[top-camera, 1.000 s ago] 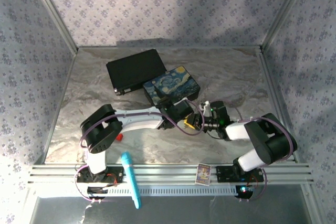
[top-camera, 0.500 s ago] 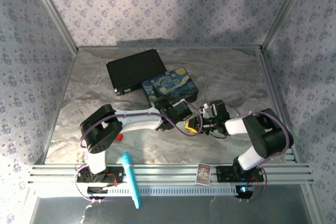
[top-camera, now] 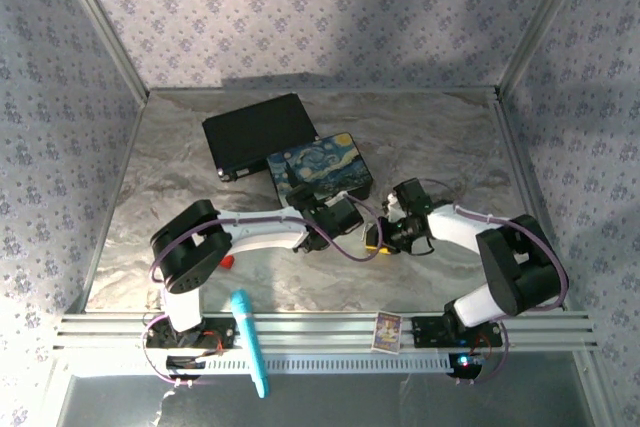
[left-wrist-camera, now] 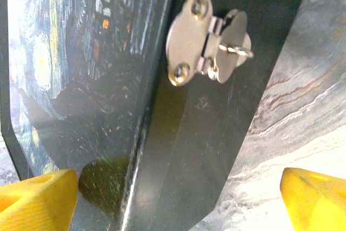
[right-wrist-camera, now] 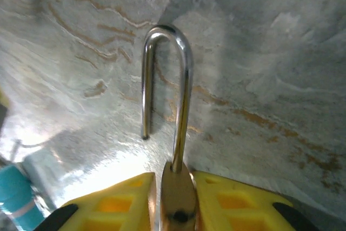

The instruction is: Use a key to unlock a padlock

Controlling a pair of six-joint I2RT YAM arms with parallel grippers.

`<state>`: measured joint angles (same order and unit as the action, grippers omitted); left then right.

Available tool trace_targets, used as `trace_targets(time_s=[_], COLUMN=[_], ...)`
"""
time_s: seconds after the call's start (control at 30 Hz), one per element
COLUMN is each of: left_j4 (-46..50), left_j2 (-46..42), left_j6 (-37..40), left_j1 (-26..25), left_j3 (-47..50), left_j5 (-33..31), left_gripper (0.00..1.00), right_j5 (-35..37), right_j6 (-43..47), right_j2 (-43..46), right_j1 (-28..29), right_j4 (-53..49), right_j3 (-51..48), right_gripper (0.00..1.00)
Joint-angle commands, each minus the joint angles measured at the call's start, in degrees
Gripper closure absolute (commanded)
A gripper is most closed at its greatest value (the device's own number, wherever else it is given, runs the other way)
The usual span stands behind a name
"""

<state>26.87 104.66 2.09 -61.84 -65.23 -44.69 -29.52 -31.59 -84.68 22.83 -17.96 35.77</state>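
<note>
My right pincer (right-wrist-camera: 175, 190) is clamped on the brass body of the padlock (right-wrist-camera: 175, 209), mid-table, just right of the painted box (top-camera: 320, 169). Its silver shackle (right-wrist-camera: 183, 101) juts past my fingers, one leg free. My left pincer (left-wrist-camera: 178, 198) is spread wide, facing the box's metal hasp (left-wrist-camera: 208, 47).

Bright glare lower left, blurry wrist close-ups
</note>
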Motion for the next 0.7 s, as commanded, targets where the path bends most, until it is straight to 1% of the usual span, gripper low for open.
trace_targets(time_s=[0.0,0.1,0.27,0.4,0.5,0.57,0.67], left_j4=[5.68,6.36,10.62,10.24,8.70,9.34,9.08], left_j2=[-1.43,-2.75,-2.86,-4.29,-5.80,-6.58,-8.33], left_j6=[-5.48,-8.03,-13.51,-15.36,-15.56,-16.27,-16.46], left_j1=[0.73,0.76,1.04,0.86,0.78,0.99,1.38], left_j3=[1.41,1.58,1.51,3.13,3.83,3.48,4.33], left_j5=[-2.02,-4.00,-6.81,-6.95,-6.41,-6.46,-7.38], left_gripper=[0.04,0.04,0.03,0.03,0.03,0.03,0.03], right_j5=[11.09,12.96,17.84,20.83,20.74,20.81,18.84], right_j6=[3.51,3.47,3.82,3.65,3.52,3.51,4.05], right_j2=[-1.54,-1.64,-1.46,-0.61,0.38,1.22,3.05], right_j1=[1.38,2.30,4.86,6.83,7.19,7.34,7.56], right_j4=[-12.91,-13.67,-16.17,-18.66,-18.17,-17.88,-16.77], right_j3=[1.39,2.40,4.49,5.57,5.69,6.22,6.97], right_gripper=[0.69,0.65,0.64,0.59,0.59,0.58,0.50])
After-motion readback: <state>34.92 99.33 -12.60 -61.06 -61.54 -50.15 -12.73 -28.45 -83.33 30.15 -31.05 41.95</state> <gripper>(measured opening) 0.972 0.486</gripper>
